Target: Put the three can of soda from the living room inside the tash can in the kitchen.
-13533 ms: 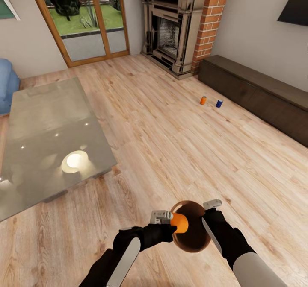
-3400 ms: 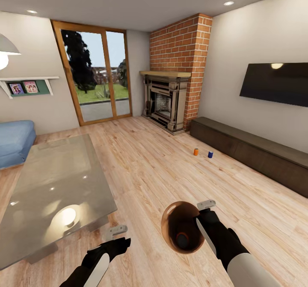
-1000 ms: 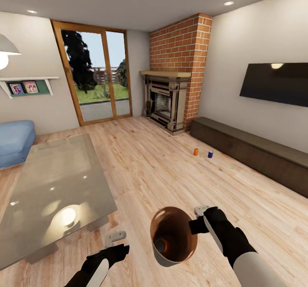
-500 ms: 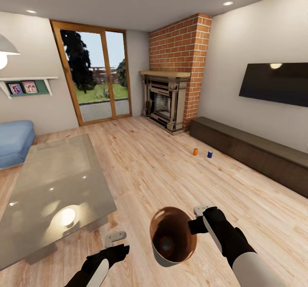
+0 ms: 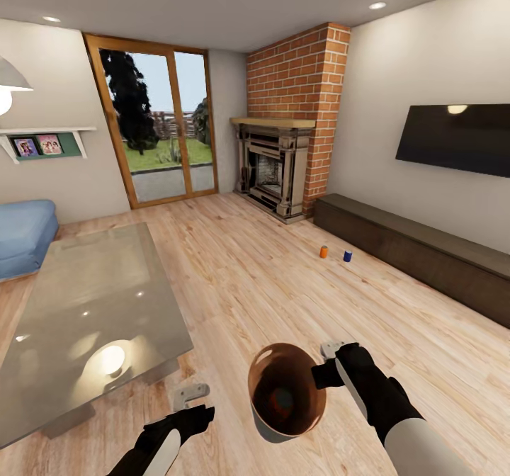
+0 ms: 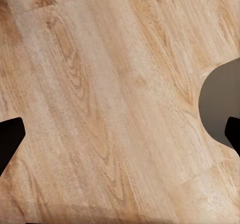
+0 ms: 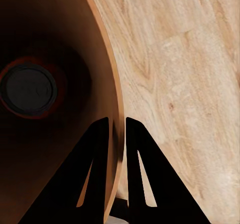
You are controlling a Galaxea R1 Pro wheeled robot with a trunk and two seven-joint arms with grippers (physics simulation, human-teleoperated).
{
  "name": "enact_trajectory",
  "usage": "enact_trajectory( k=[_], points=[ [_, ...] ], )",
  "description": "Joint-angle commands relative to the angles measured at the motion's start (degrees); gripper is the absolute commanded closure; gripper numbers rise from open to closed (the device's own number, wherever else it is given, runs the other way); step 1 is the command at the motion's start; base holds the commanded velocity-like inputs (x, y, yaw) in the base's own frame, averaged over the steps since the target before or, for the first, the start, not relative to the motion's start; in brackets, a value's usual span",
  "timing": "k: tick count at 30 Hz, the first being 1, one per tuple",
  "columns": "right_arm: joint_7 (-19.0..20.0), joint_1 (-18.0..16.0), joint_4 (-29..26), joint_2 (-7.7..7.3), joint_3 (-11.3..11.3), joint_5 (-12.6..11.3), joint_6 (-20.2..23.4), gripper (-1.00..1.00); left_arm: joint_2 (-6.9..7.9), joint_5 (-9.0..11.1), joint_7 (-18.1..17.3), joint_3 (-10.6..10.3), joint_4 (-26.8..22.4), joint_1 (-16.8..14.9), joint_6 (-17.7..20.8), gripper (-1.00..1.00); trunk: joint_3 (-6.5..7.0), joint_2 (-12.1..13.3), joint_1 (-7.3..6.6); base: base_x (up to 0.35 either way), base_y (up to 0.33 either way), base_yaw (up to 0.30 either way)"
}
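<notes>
Head view: living room with a red brick fireplace (image 5: pixel 294 100), a black wall-mounted TV (image 5: pixel 453 139), a long low dark-wood cabinet (image 5: pixel 418 249), and a glass-topped table (image 5: pixel 85 306) on the light wood floor (image 5: pixel 248 285).

Right gripper (image 5: pixel 327 366): jaws nearly closed, pinching the rim of the small round tapered bin, pale grey-white outside and tan-brown inside (image 5: pixel 276 363). In the right wrist view the two black fingers (image 7: pixel 95 174) straddle the bin wall (image 7: pixel 116 149), one inside, one outside. The bin hangs above the floor, low in the head view, between the two arms, mouth tilted toward the camera.

Inside the bin: one orange soda can with a grey top (image 7: pixel 28 90) lies at the bottom, grey end facing the opening.

Two more cans stand upright on the floor, well apart from the robot, near the cabinet: a small orange soda can (image 5: pixel 324 251) and a small blue soda can (image 5: pixel 348 256), close beside each other, not touching.

Left gripper (image 5: pixel 191 394): jaws spread wide, holding nothing. In the left wrist view the black fingertips (image 6: pixel 10 139) sit at opposite edges with bare floor between them.
</notes>
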Motion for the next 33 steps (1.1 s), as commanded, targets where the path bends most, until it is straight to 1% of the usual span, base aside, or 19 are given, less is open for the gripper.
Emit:
enact_trajectory(
  k=[1, 11, 28, 33],
  points=[
    [0.3, 0.0, 0.0, 0.00, 0.0, -1.0, 0.1, 1.00, 0.00, 0.0, 0.0, 0.0, 0.0, 0.0, 0.0, -1.00, 0.01, 0.0, 0.00, 0.000, 0.000, 0.000],
    [0.3, 0.0, -0.1, 0.20, 0.1, -1.0, 0.3, 1.00, 0.00, 0.0, 0.0, 0.0, 0.0, 0.0, 0.0, -1.00, 0.13, 0.0, 0.00, 0.000, 0.000, 0.000],
    [0.2, 0.0, -0.1, 0.24, 0.3, -0.9, 0.3, 1.00, 0.00, 0.0, 0.1, 0.0, -0.1, 0.0, 0.1, -1.00, 1.59, 0.0, 0.00, 0.000, 0.000, 0.000],
    [0.2, 0.0, -0.1, 0.24, 0.3, -0.8, 0.3, 1.00, -0.89, 0.1, 0.2, 0.0, -0.4, 0.0, 0.3, -1.00, 2.06, 0.0, 0.00, 0.000, 0.000, 0.000]
  ],
)
